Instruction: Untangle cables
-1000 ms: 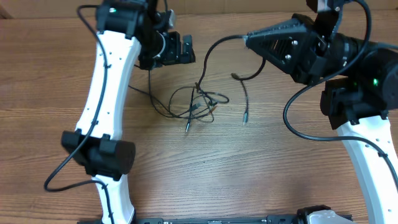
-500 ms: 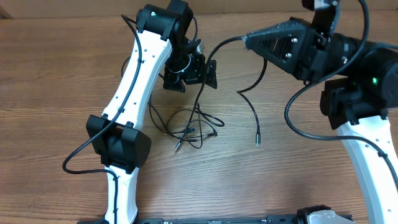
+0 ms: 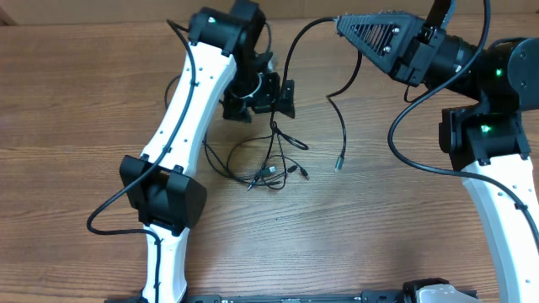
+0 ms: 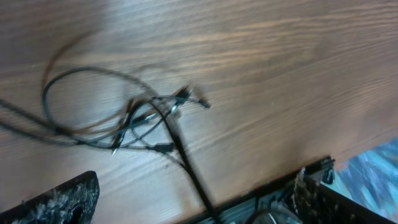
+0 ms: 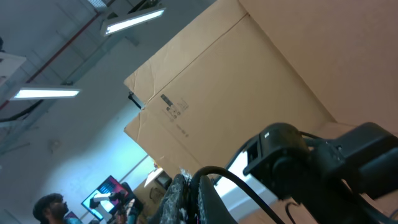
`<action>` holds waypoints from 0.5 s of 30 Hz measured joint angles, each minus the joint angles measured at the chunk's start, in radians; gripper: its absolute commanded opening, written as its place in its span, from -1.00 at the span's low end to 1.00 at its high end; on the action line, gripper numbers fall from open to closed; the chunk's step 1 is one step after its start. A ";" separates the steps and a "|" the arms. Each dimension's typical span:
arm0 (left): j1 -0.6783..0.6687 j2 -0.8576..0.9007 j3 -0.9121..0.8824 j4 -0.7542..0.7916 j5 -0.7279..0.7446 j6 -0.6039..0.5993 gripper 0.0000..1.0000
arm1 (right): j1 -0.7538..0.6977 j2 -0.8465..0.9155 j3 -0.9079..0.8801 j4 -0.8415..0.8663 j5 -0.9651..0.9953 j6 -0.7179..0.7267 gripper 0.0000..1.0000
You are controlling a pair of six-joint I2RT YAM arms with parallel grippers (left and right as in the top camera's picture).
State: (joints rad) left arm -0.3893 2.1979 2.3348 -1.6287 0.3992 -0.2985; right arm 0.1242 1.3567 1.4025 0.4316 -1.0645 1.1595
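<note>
The right gripper (image 3: 341,23), at the far right, is clamping one strand of the cables (image 3: 271,165), which are lying tangled mid-table (image 3: 76,168). The left gripper (image 3: 261,101), jaws apart, is straddling that strand. Risk: a hard pull cinching the tangle tighter or dragging everything along.
</note>
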 measured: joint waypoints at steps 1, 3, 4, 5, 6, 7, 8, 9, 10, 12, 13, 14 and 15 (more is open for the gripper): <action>-0.009 0.000 -0.005 0.016 0.000 -0.011 0.86 | 0.000 0.000 0.000 0.000 0.003 0.006 -0.93; -0.026 0.000 -0.019 0.035 -0.004 -0.031 0.85 | 0.000 0.000 0.000 -0.001 0.006 0.015 -0.93; -0.033 0.000 -0.026 0.040 -0.004 -0.041 0.85 | 0.000 0.000 0.000 0.000 0.006 0.018 -0.93; -0.042 0.000 -0.037 0.045 -0.005 -0.050 0.85 | 0.000 0.000 0.000 0.001 0.007 0.021 -0.93; -0.048 0.000 -0.047 0.048 -0.006 -0.060 0.85 | 0.000 0.000 0.000 0.001 0.007 0.023 -0.93; -0.055 0.000 -0.060 0.051 -0.007 -0.067 0.81 | 0.000 0.000 0.000 0.000 0.007 0.025 -0.93; -0.061 0.000 -0.079 0.055 -0.007 -0.070 0.70 | 0.000 0.000 0.000 0.000 0.007 0.026 -0.93; -0.066 0.000 -0.095 0.063 -0.008 -0.073 0.59 | 0.000 0.000 0.000 0.001 0.007 0.027 -0.93; -0.070 0.000 -0.114 0.074 -0.009 -0.077 0.47 | 0.000 0.000 0.000 0.002 0.007 0.027 -0.93; -0.075 0.001 -0.150 0.093 -0.011 -0.089 0.16 | 0.000 0.000 0.000 0.001 0.007 0.027 -0.93; -0.076 0.001 -0.166 0.100 -0.011 -0.092 0.08 | 0.000 0.000 0.000 0.000 0.006 0.028 -0.93; -0.076 0.001 -0.176 0.105 -0.012 -0.093 -0.03 | 0.000 0.000 0.000 0.001 0.006 0.029 -0.93; -0.077 0.002 -0.185 0.113 -0.015 -0.092 -0.10 | 0.000 0.000 0.000 0.001 0.005 0.030 -0.93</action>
State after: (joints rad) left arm -0.4660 2.1994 2.1494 -1.5162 0.3843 -0.3908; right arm 0.1242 1.3567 1.4025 0.4328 -1.0599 1.1896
